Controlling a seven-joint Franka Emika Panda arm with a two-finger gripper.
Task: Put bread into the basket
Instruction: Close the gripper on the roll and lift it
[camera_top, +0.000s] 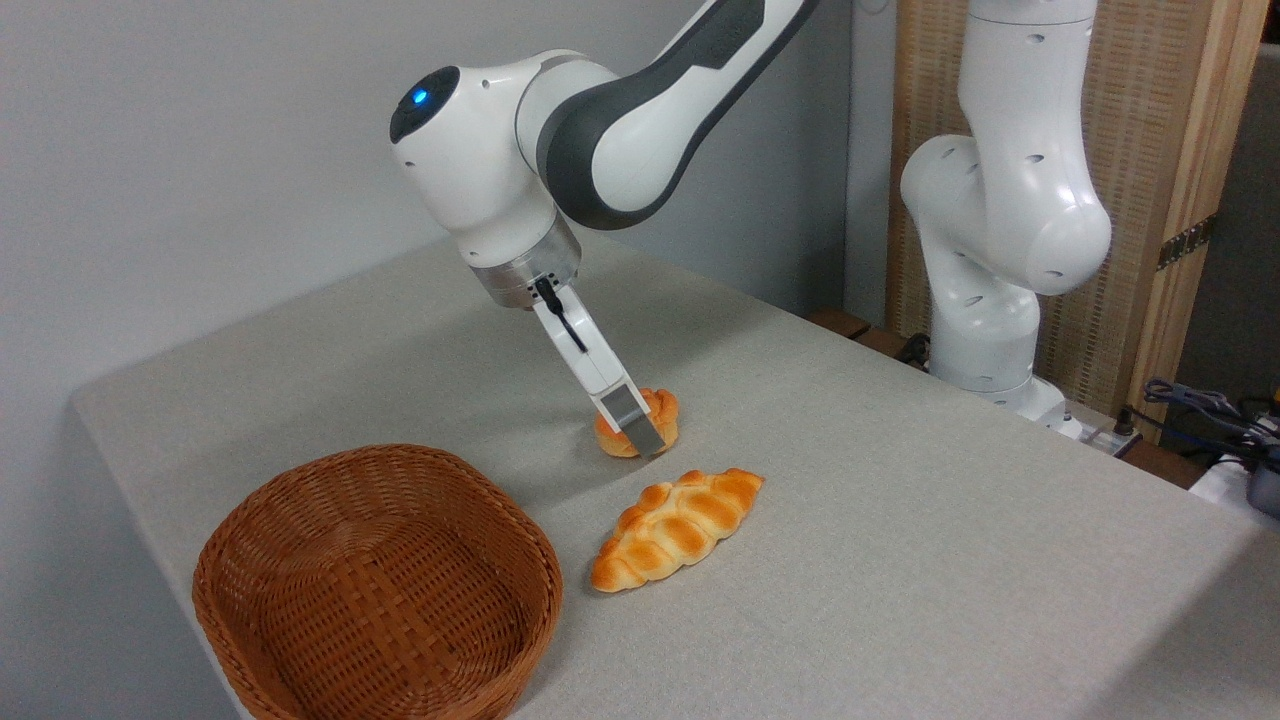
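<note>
On the grey table, the gripper sits down over the bread — whether it has clamped the bun I cannot tell — and a firm, centred grip should come before any lift toward the empty basket nearby.

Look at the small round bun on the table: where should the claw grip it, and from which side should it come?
Probably across the middle of the small round bun, coming from above. It sits flat on the table, low and rounded, so its sides give opposing faces, while its knotted top looks uneven. The claw is already down at it from above, one finger over its near side; whether it has closed cannot be told.
</note>
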